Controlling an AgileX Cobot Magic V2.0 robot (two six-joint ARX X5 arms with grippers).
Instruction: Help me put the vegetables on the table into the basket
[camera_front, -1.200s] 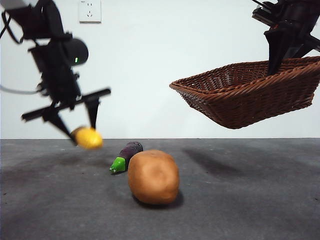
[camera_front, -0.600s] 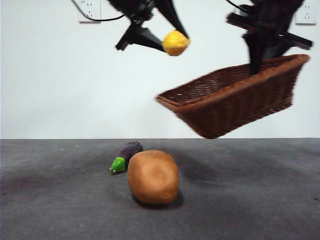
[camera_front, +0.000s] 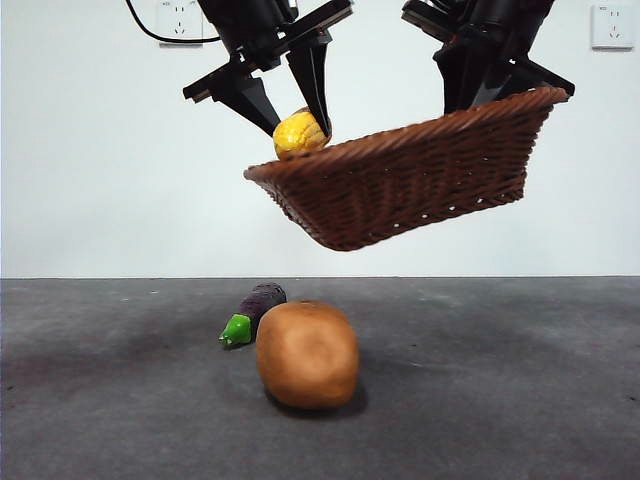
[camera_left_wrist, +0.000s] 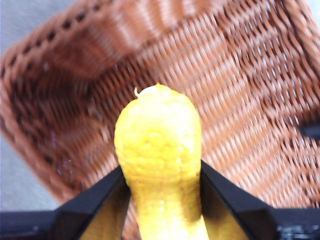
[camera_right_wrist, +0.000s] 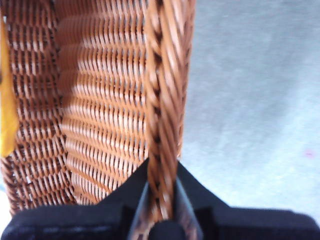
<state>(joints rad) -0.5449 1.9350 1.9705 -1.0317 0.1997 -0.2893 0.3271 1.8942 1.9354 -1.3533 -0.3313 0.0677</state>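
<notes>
1. Corn cob (camera_front: 299, 133): clamped between the jaws of the left gripper (camera_front: 296, 105), poised over the low rim of the basket (camera_front: 400, 190). Pebbled, probably light and rigid; mid-body hold looks sound.
2. Basket: aloft and tilted, far rim pinched tight by the right gripper (camera_right_wrist: 162, 202). Stiff wicker, likely light; a one-edge hold invites swinging.
3. Potato (camera_front: 307, 353): on the table (camera_front: 520, 400), nearest. Smooth, rounded, bulky; probably slippery, best taken across the narrow waist.
4. Eggplant (camera_front: 254, 312): just behind the potato. Small, best gripped mid-body.
5. Writing, brands: none legible.
</notes>
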